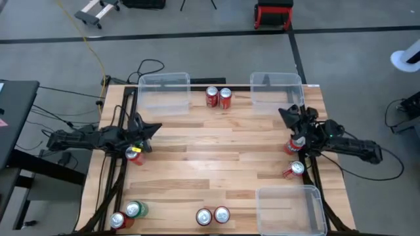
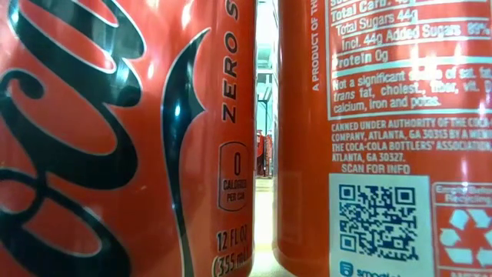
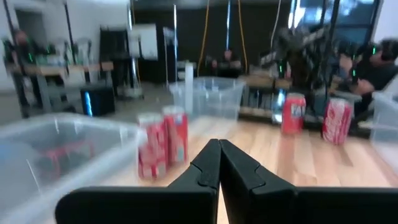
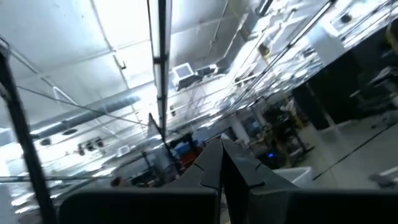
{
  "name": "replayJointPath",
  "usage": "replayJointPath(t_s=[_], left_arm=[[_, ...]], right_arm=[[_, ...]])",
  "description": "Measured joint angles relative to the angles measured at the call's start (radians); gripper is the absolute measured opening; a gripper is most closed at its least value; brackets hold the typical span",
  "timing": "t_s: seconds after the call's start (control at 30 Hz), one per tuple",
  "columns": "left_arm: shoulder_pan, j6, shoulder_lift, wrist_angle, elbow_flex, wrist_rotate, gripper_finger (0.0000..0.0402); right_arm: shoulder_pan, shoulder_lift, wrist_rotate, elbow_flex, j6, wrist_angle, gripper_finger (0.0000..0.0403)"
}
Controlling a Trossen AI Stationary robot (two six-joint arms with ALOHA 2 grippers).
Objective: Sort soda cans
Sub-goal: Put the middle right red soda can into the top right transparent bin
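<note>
Soda cans stand upright in pairs around the table. Two red ones (image 1: 211,97) are at the far middle and two (image 1: 204,216) at the near middle, filling the low view (image 2: 115,138). A green can (image 1: 134,210) with a red one (image 1: 118,221) stands near left. Two red cans (image 1: 293,145) (image 1: 293,170) stand at the right, and one can (image 1: 134,154) stands by the left arm. My left gripper (image 1: 156,128) (image 3: 219,163) is shut and level above the left edge. My right gripper (image 1: 284,112) (image 4: 221,163) is shut and tipped up toward the ceiling.
Three clear plastic bins stand on the table: far left (image 1: 164,92), far right (image 1: 275,88) and near right (image 1: 289,206). The wooden middle of the table (image 1: 216,151) is bare. People and equipment show in the room beyond (image 3: 373,62).
</note>
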Motion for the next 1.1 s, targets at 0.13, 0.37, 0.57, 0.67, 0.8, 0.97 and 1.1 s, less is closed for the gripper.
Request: replayJointPath(t_s=[0.13,0.37,0.57,0.67,0.8,0.97,1.1], left_arm=[[0.0,0.012,0.023,0.045,0.056,-0.001,0.0],[0.0,0.058,0.211,0.017,0.236,0.0,0.0],[0.0,0.055,0.389,-0.135,0.386,0.001,0.0011],[-0.004,0.048,0.427,-0.216,0.431,0.002,0.0023],[-0.007,0.022,0.42,-0.284,0.449,0.001,0.0041],[-0.005,-0.025,0.412,-0.39,0.466,-0.033,0.0075],[-0.005,-0.097,0.416,-0.461,0.494,-0.052,0.0109]], right_arm=[[-0.029,0.001,0.004,0.036,-0.078,-0.005,0.0031],[-0.022,0.1,-0.159,0.235,-0.162,-0.247,0.0031],[-0.022,0.255,-0.161,0.387,-0.291,-0.303,0.0031],[-0.023,0.31,-0.161,0.425,-0.373,-0.304,0.0031],[-0.033,0.363,-0.155,0.457,-0.375,-0.304,0.0031],[-0.031,0.417,-0.16,0.46,-0.335,-0.34,0.0036],[-0.019,0.475,-0.158,0.46,-0.338,-0.38,0.0055]])
